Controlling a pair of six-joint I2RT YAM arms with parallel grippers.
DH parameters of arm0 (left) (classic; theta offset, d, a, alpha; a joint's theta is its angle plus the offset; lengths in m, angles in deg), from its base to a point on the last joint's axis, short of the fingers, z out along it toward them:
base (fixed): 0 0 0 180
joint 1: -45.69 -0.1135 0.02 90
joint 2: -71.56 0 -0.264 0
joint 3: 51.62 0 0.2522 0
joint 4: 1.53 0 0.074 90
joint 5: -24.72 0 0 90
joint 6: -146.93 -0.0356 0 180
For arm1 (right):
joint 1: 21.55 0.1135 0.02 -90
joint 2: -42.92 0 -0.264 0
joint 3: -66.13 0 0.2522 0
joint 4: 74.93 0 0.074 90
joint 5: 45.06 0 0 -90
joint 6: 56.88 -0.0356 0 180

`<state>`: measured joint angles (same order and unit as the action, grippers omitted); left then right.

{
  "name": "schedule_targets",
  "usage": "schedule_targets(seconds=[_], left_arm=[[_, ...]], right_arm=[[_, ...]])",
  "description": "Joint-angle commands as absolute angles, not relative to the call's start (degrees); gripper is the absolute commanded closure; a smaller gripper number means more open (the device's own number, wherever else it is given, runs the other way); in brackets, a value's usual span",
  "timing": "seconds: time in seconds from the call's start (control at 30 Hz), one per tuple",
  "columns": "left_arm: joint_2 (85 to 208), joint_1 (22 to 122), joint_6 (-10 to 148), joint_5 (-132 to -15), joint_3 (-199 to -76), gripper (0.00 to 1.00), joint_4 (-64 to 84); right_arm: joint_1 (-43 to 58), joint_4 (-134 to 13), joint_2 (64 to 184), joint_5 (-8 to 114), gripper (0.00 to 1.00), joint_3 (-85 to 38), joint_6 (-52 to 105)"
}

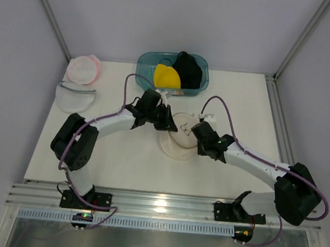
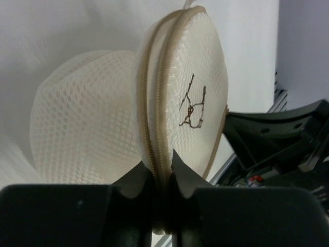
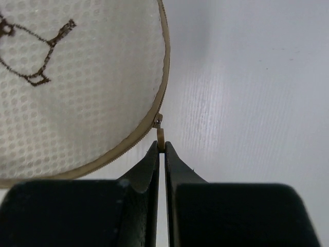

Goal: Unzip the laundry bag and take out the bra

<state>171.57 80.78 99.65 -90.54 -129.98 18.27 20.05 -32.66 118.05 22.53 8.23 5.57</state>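
The laundry bag [image 1: 178, 137], a round cream mesh pouch with a tan zipper rim and a dark stitched mark, lies at the middle of the table between both arms. My left gripper [image 1: 167, 120] is shut on the bag's zipper rim; in the left wrist view the bag [image 2: 198, 67] stands on edge with the rim pinched between the fingertips of that gripper [image 2: 162, 167]. My right gripper [image 1: 195, 130] is shut on the zipper pull [image 3: 160, 137] at the bag's edge [image 3: 77, 98], the tab caught at the very tips of the gripper [image 3: 161, 147]. The bra is hidden.
A teal bin [image 1: 201, 61] at the back holds a yellow garment [image 1: 165, 75] and a black one [image 1: 189, 68]. A white-and-pink pouch [image 1: 83, 69] and a translucent grey-rimmed pouch [image 1: 74, 97] lie at the back left. Frame posts stand at the table's back corners.
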Motion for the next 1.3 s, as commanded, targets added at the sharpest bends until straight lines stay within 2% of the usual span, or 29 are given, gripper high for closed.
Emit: schedule_targets(seconds=[0.0,0.03,0.07,0.13,0.3,0.4,0.53,0.57,0.67,0.9,1.07,1.17,1.2,1.27], left_arm=[[172.29,79.45,94.71,-96.05,-131.22,0.84,20.08],[171.76,79.27,95.59,-95.78,-130.69,0.41,19.1],[171.15,79.01,96.47,-93.0,-129.38,0.24,18.48],[167.46,79.0,98.58,-89.39,-127.71,0.01,17.68],[157.97,79.0,103.68,-78.75,-121.22,0.01,19.79],[151.47,79.35,109.12,-77.59,-116.3,0.0,18.74],[145.58,81.46,114.14,-77.85,-112.33,0.01,16.46],[145.39,82.33,115.71,-78.29,-111.97,0.01,15.23],[146.79,84.18,118.09,-80.39,-110.56,0.0,12.59],[152.94,88.4,126.18,-82.6,-109.24,0.01,0.56],[155.58,89.29,126.98,-81.98,-109.68,0.0,0.02],[156.37,89.29,127.07,-81.98,-109.42,0.07,-0.95],[156.64,89.29,126.98,-82.16,-109.42,0.15,-1.21],[156.81,89.29,126.8,-82.25,-109.5,0.23,-1.65]], right_arm=[[18.61,-33.39,119.82,16.2,0.96,5.53,4.64],[18.53,-33.66,119.82,16.46,0.96,5.44,4.73],[18.61,-33.92,119.47,16.81,0.96,5.52,4.82],[18.53,-34.72,118.6,18.22,0.96,6.22,5.26],[18.61,-37.26,113.15,22.78,0.96,8.6,7.37],[18.7,-38.58,109.98,28.66,0.96,9.57,9.04],[18.7,-42.09,106.12,43.24,0.96,11.41,12.46],[18.87,-43.49,105.5,49.97,0.96,11.68,12.82],[19.23,-45.0,104.09,56.96,0.96,12.38,13.52],[20.98,-46.41,105.23,59.97,0.96,12.47,13.52],[21.42,-46.93,106.2,59.97,0.96,12.99,13.35],[21.51,-46.85,106.2,59.8,0.96,13.08,13.52],[21.51,-46.76,106.2,59.53,0.96,13.08,13.44],[21.51,-46.32,106.11,58.92,0.96,13.08,13.52]])
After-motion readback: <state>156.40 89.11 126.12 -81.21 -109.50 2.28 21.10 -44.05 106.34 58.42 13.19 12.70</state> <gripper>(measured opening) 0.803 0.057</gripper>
